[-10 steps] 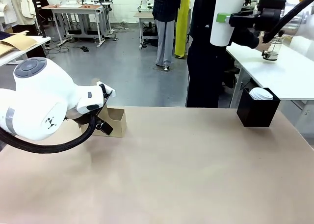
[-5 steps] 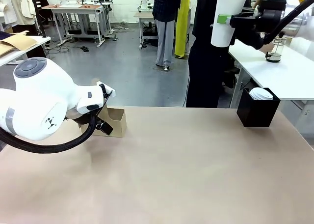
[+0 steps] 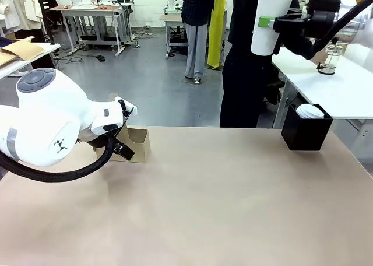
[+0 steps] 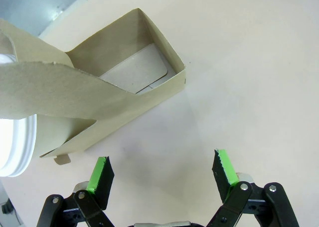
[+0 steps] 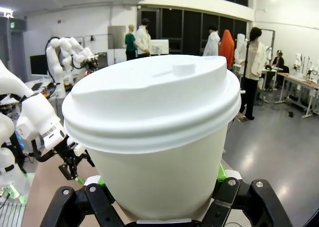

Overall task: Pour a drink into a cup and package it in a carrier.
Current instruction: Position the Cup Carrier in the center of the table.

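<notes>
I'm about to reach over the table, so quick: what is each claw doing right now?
Left claw: open, holding nothing, beside the carrier.
Right claw: closed on the tall white cup, held high.

Bright even overhead light — soft shadows, fisheye wrist edges

No lettering, number, brand or sign could be read in any view. The white shell of the left arm (image 3: 52, 117) carried one small dark mark (image 3: 59, 144), at about 5 o'clock from the arm's grey round cap (image 3: 35, 79), but it was too small to make out as letters or a logo
</notes>
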Available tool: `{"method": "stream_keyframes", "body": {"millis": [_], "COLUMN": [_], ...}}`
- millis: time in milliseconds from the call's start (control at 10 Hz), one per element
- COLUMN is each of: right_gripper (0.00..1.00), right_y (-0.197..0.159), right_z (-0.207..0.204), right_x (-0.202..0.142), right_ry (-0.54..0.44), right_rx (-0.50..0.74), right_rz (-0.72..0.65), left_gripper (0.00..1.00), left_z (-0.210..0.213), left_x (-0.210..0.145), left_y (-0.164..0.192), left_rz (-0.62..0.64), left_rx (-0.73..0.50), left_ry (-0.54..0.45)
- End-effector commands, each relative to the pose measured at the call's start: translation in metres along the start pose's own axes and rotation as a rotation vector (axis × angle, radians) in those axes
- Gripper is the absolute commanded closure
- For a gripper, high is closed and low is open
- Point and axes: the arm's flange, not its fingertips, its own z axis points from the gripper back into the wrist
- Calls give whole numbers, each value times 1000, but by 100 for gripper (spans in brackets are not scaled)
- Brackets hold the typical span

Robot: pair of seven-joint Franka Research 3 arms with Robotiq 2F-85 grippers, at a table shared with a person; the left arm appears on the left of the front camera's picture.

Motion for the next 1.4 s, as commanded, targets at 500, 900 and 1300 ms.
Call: {"method": "stream_keyframes", "body": {"millis": [500,900,1300], "right_gripper": [20,20,20], "right_y": [3,3,3], "right_z": [-1,-1,-1], "right_x": [3,3,3], "right_ry": [2,2,2], "right_rx": [-12,-12,-12], "right_rz": [13,13,13], "left_gripper": [0,0,0], "left_z": [149,172,107], "left_x": [87,161,183], "left_y": [-30,13,71], "left_rz": [170,426,508], "left_rx": [64,161,100], "left_ry": [148,219,277]}}
